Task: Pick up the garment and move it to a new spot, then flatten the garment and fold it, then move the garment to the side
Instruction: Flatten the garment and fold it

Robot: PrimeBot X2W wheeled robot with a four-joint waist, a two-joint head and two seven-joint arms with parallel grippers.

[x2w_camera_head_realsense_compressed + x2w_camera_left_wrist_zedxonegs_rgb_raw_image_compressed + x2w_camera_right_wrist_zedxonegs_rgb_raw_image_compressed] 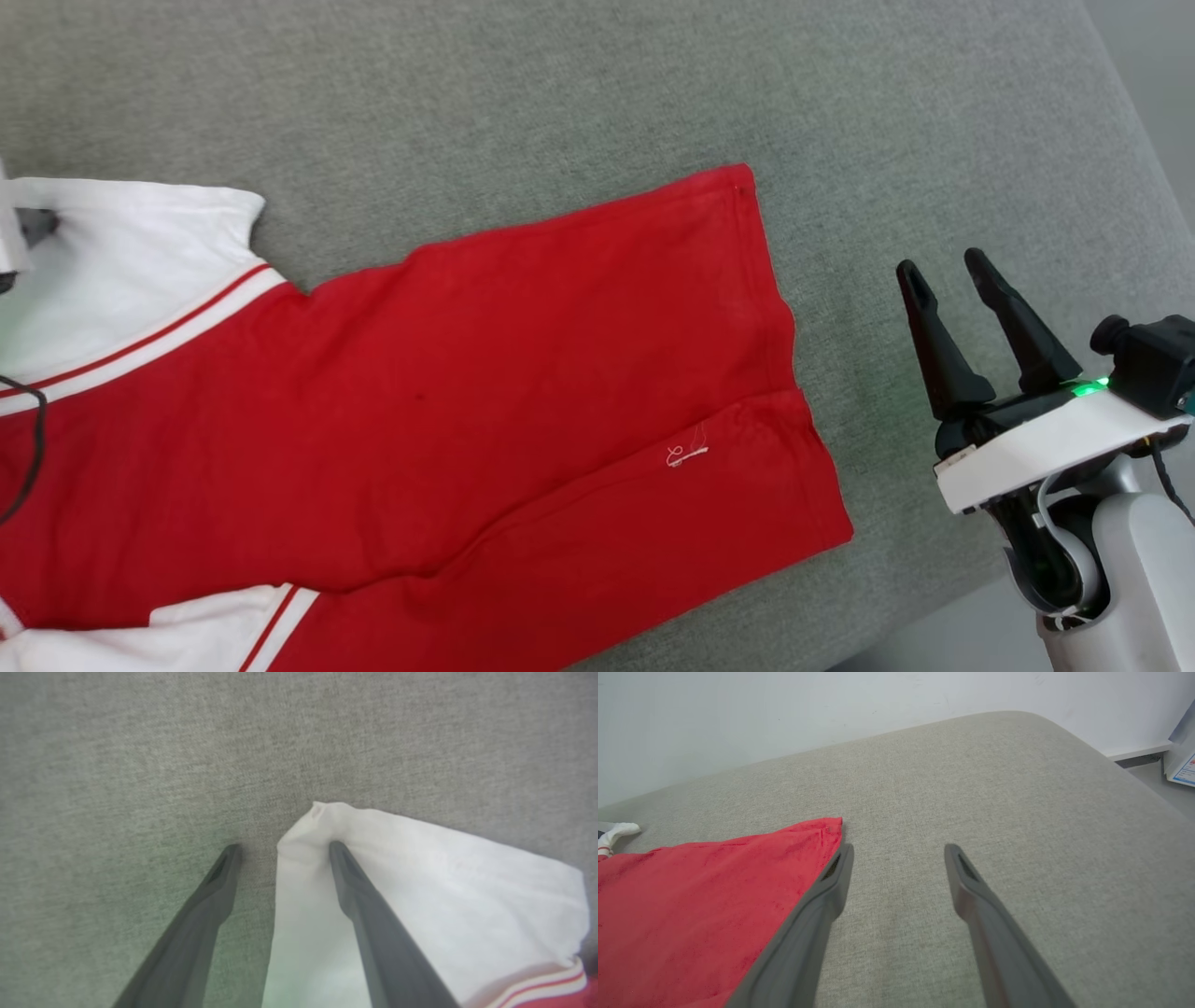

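From the head, we look down on a grey-green woven upholstered cushion (560, 93). The bright red soft T-shirt with white short sleeves (467, 392) lies spread on it and runs from the 9 o'clock edge toward 3 o'clock. Its hem faces the right gripper (941, 261), and a small white logo (686, 455) sits near that hem. One white sleeve with red-and-white stripe trim (121, 261) lies at 9 o'clock. The right gripper stands at 4 o'clock with its two dark fingers spread and holding nothing, well clear of the hem. A strip of pale grey floor (934, 644) shows at 5 o'clock, past the cushion's edge.

At the left wrist, the left gripper (283, 847) has its fingers wide apart. One finger is over bare cushion (140, 765). The other lies on the white sleeve (444, 882), whose corner reaches toward 12 o'clock. We cannot tell whether that finger presses the cloth. The stripe trim (551, 984) shows at 4 o'clock.

At the right wrist, the right gripper (899, 848) is spread over bare cushion (971, 788). The T-shirt (691, 905) fills the 8 o'clock side, and its hem corner is just beside one fingertip. A plain white wall (784, 709) rises behind the cushion at 12 o'clock. The cushion's rounded corner is at 1 o'clock, and a paper with blue print (1185, 770) is at 2 o'clock.
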